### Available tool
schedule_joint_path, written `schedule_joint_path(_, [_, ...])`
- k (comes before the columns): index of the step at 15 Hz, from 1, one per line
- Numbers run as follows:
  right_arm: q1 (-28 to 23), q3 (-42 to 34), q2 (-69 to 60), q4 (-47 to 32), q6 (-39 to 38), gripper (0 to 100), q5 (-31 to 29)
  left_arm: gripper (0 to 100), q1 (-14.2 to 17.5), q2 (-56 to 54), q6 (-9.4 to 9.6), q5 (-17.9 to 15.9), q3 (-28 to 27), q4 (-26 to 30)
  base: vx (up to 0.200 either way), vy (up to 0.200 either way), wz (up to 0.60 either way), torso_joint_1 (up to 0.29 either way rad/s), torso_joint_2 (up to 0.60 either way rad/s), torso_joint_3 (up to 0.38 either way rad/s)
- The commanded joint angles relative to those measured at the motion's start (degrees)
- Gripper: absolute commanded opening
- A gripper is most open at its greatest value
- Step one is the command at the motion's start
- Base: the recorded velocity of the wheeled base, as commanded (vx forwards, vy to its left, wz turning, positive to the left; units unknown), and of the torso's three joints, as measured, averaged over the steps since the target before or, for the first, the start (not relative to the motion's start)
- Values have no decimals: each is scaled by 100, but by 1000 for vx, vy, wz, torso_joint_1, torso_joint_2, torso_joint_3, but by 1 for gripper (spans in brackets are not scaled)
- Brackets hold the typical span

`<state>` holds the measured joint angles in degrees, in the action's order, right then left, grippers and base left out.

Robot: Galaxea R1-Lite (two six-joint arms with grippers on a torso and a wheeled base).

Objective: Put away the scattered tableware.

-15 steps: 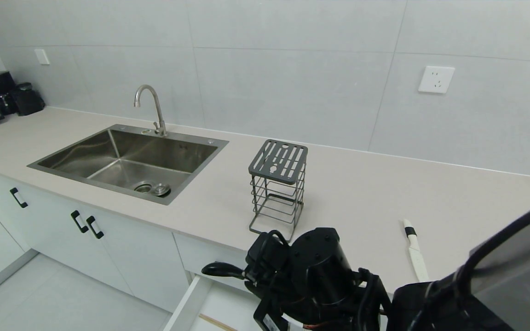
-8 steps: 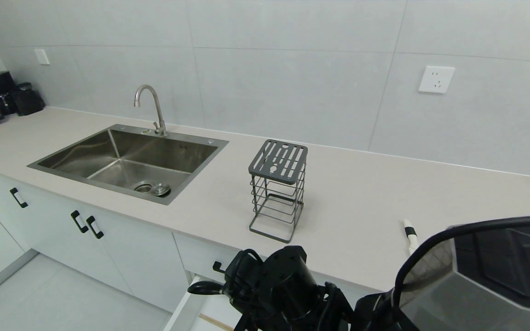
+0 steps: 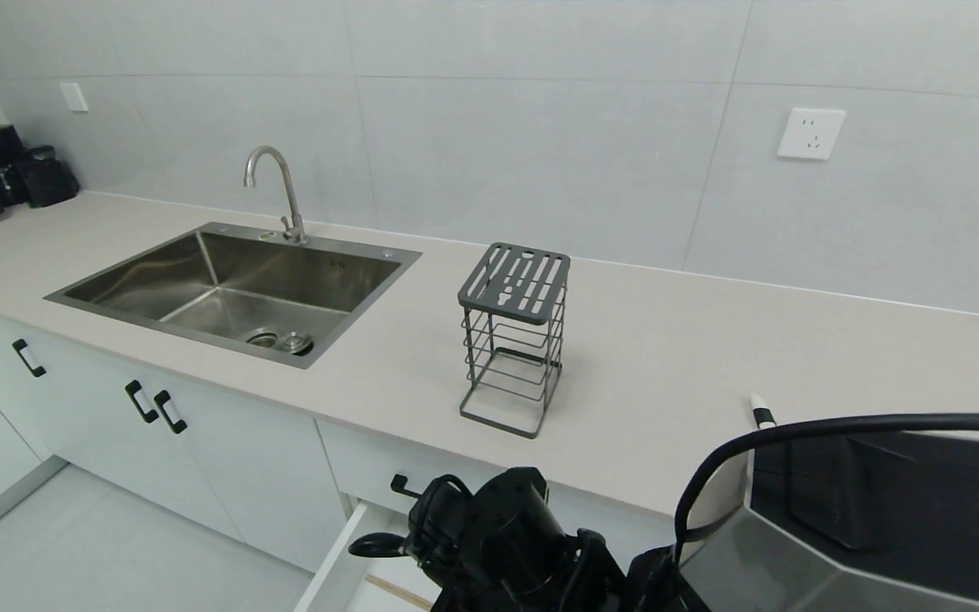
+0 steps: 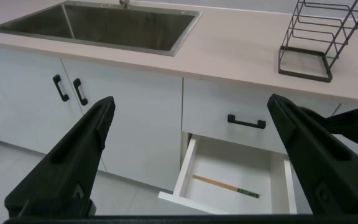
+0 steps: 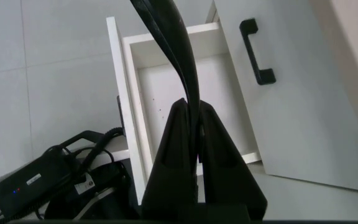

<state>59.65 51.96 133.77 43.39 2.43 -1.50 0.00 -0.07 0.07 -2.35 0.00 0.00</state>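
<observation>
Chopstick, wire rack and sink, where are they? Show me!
chopstick [image 4: 225,185], left wrist view, the middle of the stick.
wire rack [image 3: 513,283], head view, its slotted top plate.
sink [image 3: 285,276], head view, its inner back wall.

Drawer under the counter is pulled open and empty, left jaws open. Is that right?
Not quite. The drawer is pulled open and the left gripper has its jaws open, but the drawer is not empty: the left wrist view shows a single chopstick lying on its floor.
</observation>
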Motion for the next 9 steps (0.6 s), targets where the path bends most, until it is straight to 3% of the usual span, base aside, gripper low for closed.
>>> schedule_joint_path(1, [3,78,79,-6,4,0,1,100,0,7,1,-2,0,0,0,0,0,-222,476,237])
schedule_joint_path(9, [3,218,97,-32,4,0,1,100,0,7,1,-2,0,0,0,0,0,-242,504,254])
